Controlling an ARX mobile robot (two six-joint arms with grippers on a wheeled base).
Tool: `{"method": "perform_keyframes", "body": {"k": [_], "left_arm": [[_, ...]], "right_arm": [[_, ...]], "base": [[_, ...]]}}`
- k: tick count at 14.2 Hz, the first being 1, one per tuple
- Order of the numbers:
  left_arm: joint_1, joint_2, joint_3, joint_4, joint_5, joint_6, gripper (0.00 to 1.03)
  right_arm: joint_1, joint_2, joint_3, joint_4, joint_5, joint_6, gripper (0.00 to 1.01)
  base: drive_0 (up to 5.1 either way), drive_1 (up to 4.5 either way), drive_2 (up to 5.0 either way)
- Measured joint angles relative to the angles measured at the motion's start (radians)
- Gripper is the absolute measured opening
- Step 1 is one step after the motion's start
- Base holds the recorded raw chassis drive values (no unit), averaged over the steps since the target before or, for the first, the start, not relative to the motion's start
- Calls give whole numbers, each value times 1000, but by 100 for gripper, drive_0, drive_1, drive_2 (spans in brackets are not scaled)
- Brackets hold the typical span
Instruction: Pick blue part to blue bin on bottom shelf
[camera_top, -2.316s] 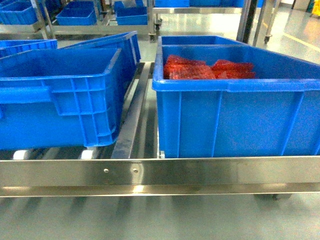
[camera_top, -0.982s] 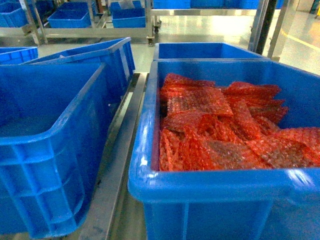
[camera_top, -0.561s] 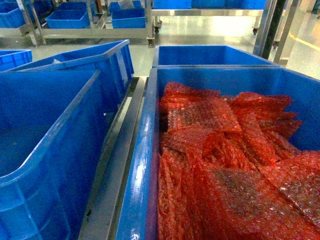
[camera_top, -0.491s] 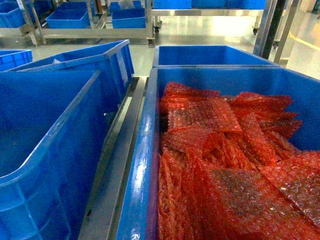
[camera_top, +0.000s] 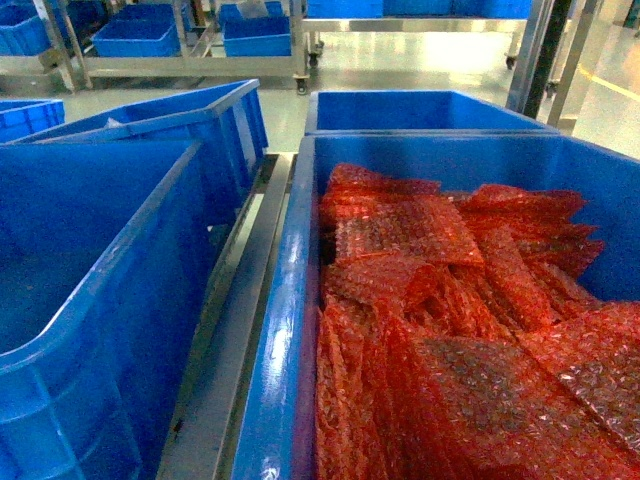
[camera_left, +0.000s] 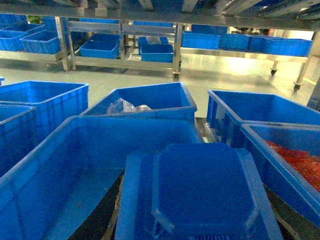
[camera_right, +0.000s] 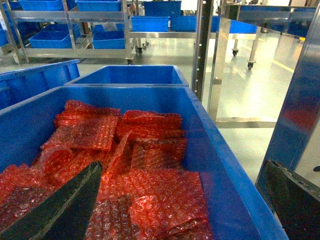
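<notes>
The blue part (camera_left: 200, 195), a flat plastic piece with a raised eight-sided top, fills the bottom of the left wrist view. My left gripper (camera_left: 190, 222) is shut on it, with dark fingers (camera_left: 100, 220) showing at both sides. It hangs over the near right corner of an empty blue bin (camera_left: 130, 140), which is the big bin at the left in the head view (camera_top: 100, 200). Of the bottom shelf only a steel rail (camera_top: 235, 330) shows between bins. My right gripper (camera_right: 182, 185) is open, straddling the right wall of a neighbouring bin (camera_right: 225, 165).
That right-hand bin (camera_top: 300, 300) holds red bubble-wrap bags (camera_top: 430, 300). Behind the empty bin a tilted bin (camera_left: 165, 97) contains a clear bag. More blue bins (camera_top: 410, 108) stand behind, and racks of bins (camera_top: 150, 35) cross the aisle. Steel posts (camera_right: 200, 45) rise at the right.
The head view has risen and closed in over the bins; the steel front lip has dropped out of sight. In the last half second nothing has moved.
</notes>
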Motion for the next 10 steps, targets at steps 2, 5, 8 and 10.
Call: {"method": "perform_keyframes", "body": {"k": [2, 5, 8, 10], "left_arm": [[0, 0, 0, 0, 0, 0, 44], [0, 0, 0, 0, 0, 0, 44], [0, 0, 0, 0, 0, 0, 44], [0, 0, 0, 0, 0, 0, 44]], "right_arm": [[0, 0, 0, 0, 0, 0, 98], [0, 0, 0, 0, 0, 0, 98], [0, 0, 0, 0, 0, 0, 98], [0, 0, 0, 0, 0, 0, 98]], "base": [[0, 0, 0], [0, 0, 0], [0, 0, 0], [0, 0, 0]]}}
